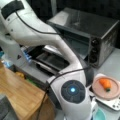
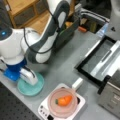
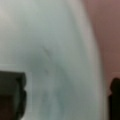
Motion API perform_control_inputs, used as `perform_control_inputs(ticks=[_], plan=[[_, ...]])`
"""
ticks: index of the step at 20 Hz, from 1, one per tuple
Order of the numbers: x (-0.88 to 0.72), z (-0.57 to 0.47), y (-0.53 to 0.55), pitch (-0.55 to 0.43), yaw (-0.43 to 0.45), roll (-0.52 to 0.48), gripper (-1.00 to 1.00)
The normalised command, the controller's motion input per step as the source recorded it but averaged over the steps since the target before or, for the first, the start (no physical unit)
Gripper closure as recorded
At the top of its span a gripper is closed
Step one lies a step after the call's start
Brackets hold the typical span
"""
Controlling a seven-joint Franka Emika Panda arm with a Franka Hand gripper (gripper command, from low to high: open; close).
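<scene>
Gripper (image 2: 29,78) sits low over the teal plate (image 2: 35,88) at a front view's bottom left, on or just above its surface; contact can't be confirmed. In the wrist view the plate (image 3: 50,50) fills nearly the whole picture, with dark fingers (image 3: 11,95) at the left and right edges, spread wide, nothing between them but bare plate. So the jaws are open and hold nothing. In a front view the plate (image 1: 100,115) only peeks out at the bottom behind the arm. Just beside it on the grey desk (image 2: 62,67) stands a white scale (image 2: 45,110) carrying a pink plate (image 2: 53,107) with a carrot (image 2: 64,100) lying on it. Toaster oven (image 1: 85,32) with its door (image 2: 100,60) dropped open is well apart, at a front view's right. Wooden cabinet (image 1: 20,92) sits at a front view's left.
</scene>
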Motion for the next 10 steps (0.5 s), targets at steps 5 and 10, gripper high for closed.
perform_control_inputs(ticks=[5, 10], plan=[[-0.08, 0.04, -0.04, -0.024, -0.006, 0.223, 1.00], [-0.09, -0.02, -0.07, -0.038, 0.018, 0.260, 1.00]])
